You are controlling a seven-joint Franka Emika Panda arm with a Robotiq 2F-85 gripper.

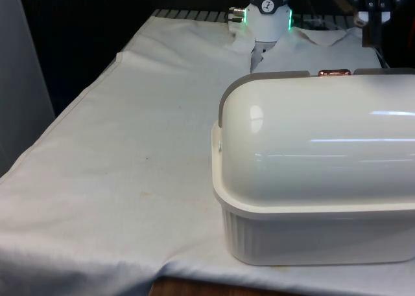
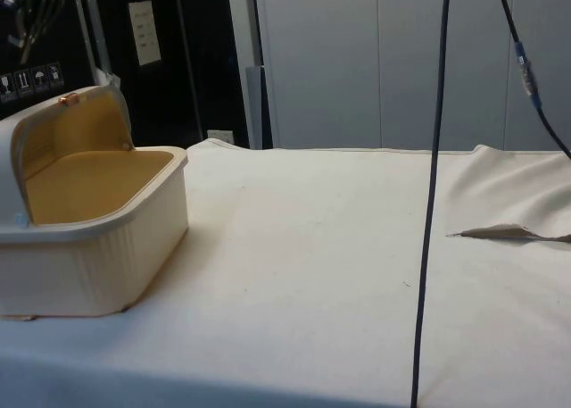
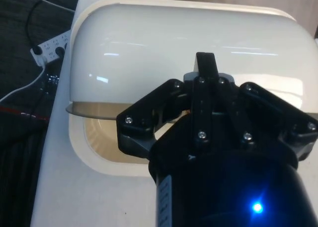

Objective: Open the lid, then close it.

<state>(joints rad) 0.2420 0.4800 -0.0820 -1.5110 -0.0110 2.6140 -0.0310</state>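
A cream bread box (image 1: 311, 234) stands at the front view's right, its back to that camera. Its domed roll-top lid (image 1: 324, 147) is rolled back, and a copper handle (image 1: 334, 72) shows on the lid's top edge. From the side the box (image 2: 98, 265) stands open, showing a tan inside (image 2: 89, 180) under the raised lid (image 2: 18, 136) and handle (image 2: 64, 98). My gripper (image 1: 374, 14) hangs above the box, clear of the handle. In the wrist view its black fingers (image 3: 205, 63) are shut together with nothing between them, over the lid (image 3: 174, 38) and the opening (image 3: 99, 135).
White cloth (image 2: 312, 238) covers the table, with a raised fold (image 2: 508, 234) at the side view's right. A black cable (image 2: 433, 203) hangs down in front of the side camera. The table's wooden near edge (image 1: 194, 288) runs just in front of the box.
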